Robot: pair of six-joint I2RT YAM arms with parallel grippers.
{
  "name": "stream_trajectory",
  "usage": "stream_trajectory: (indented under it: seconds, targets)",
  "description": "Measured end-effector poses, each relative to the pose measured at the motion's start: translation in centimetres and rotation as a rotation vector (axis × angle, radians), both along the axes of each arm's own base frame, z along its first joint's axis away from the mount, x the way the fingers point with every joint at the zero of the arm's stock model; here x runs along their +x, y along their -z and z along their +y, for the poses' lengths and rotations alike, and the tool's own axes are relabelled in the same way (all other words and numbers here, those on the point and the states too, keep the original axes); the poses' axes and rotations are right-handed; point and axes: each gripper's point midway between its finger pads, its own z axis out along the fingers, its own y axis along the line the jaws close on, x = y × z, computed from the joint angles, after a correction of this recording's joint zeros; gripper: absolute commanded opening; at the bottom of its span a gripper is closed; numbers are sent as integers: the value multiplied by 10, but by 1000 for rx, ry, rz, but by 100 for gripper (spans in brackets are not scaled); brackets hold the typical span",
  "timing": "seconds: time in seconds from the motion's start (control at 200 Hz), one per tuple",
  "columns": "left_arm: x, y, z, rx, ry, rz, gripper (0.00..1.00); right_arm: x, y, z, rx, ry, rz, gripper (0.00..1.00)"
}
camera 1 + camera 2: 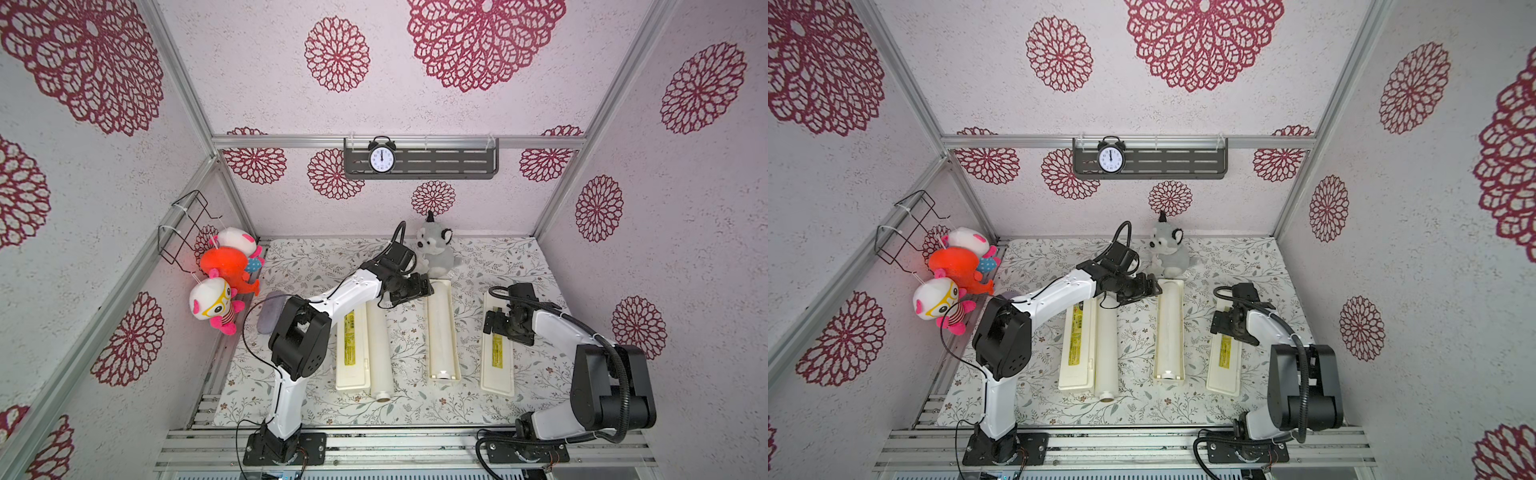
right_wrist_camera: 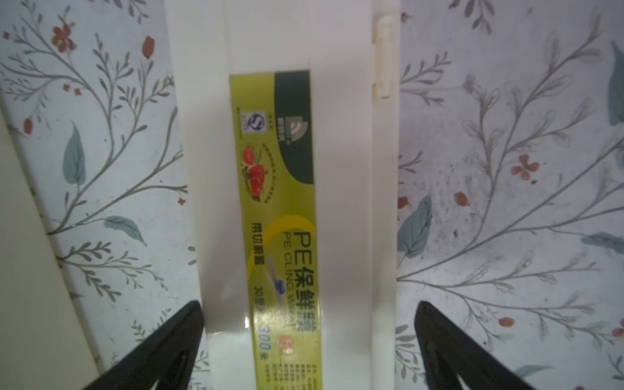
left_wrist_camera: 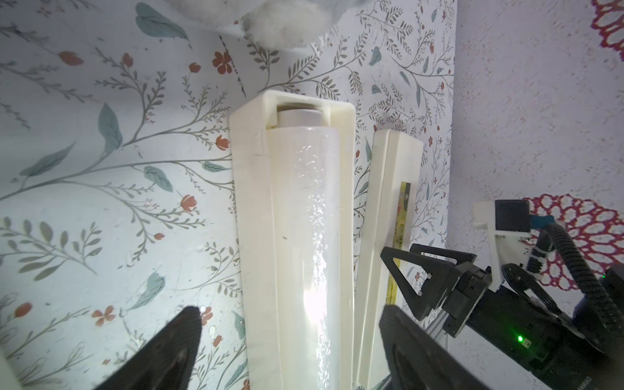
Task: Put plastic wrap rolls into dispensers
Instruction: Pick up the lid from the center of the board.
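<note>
Open dispenser (image 1: 457, 353), table (image 1: 316, 407) centre: holds one plastic wrap roll (image 1: 443, 332), seated lengthwise, with its core end at the far end wall. Left jaws: wide, straddling the far end of this roll, holding nothing. Second roll (image 1: 379, 349): loose on the table, lying just beside the closed left dispenser (image 1: 352, 357). Right jaws: wide, straddling the closed yellow-green-labelled box (image 1: 497, 370) at right, holding nothing.

Floral tabletop (image 1: 409, 332) with dispensers (image 1: 352, 361), loose roll (image 1: 379, 349), plush (image 1: 436, 253)
</note>
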Motion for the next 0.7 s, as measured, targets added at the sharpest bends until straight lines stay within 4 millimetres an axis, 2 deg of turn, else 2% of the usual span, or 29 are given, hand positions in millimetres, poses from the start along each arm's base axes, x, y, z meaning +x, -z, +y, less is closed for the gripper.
stream_trajectory:
  seconds: [0.205, 0.36, 0.51, 0.701]
  targets:
    - [11, 0, 9, -37, -12, 1, 87, -1, 14, 6, 32, -10, 39, 99]
    - [11, 4, 7, -48, -4, 9, 86, 0, 21, 8, 32, -14, 53, 99]
    - [10, 6, 5, -55, 2, 15, 86, 3, 23, 10, 1, -29, 55, 89]
    - [10, 7, 5, -63, 2, 16, 86, 5, 21, 13, -1, -41, 44, 85]
